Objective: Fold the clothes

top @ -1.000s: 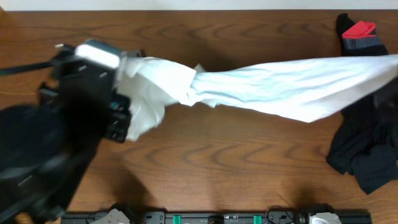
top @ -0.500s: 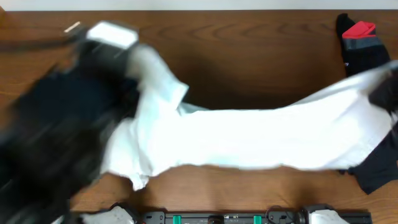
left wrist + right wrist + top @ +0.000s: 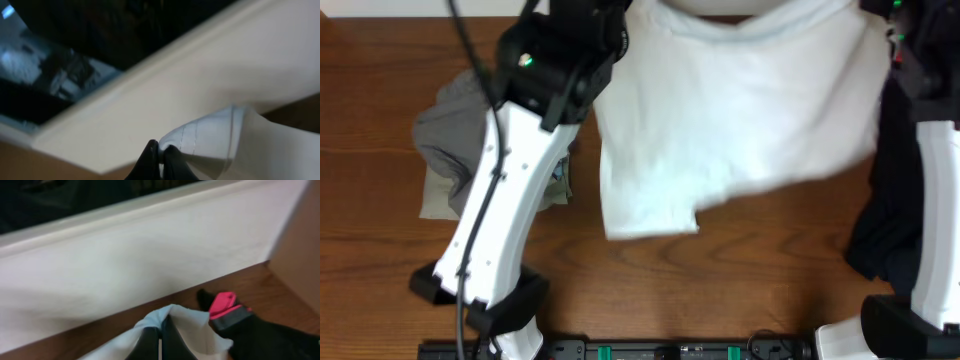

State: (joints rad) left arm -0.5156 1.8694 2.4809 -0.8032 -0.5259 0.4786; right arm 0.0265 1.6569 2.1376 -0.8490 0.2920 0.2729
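The white T-shirt [image 3: 740,110] hangs spread over the far side of the table [image 3: 720,290], pinched at its far edge by the left gripper [image 3: 161,152] and the right gripper [image 3: 160,335], both clamped on cloth; light and limp, it seems best held at its corners.

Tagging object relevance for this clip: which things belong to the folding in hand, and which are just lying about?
In hand: white T-shirt, pinched by left end effector and right end effector.
Lying about: grey garment, black garment, black-and-red piece; clothes too, but not held.
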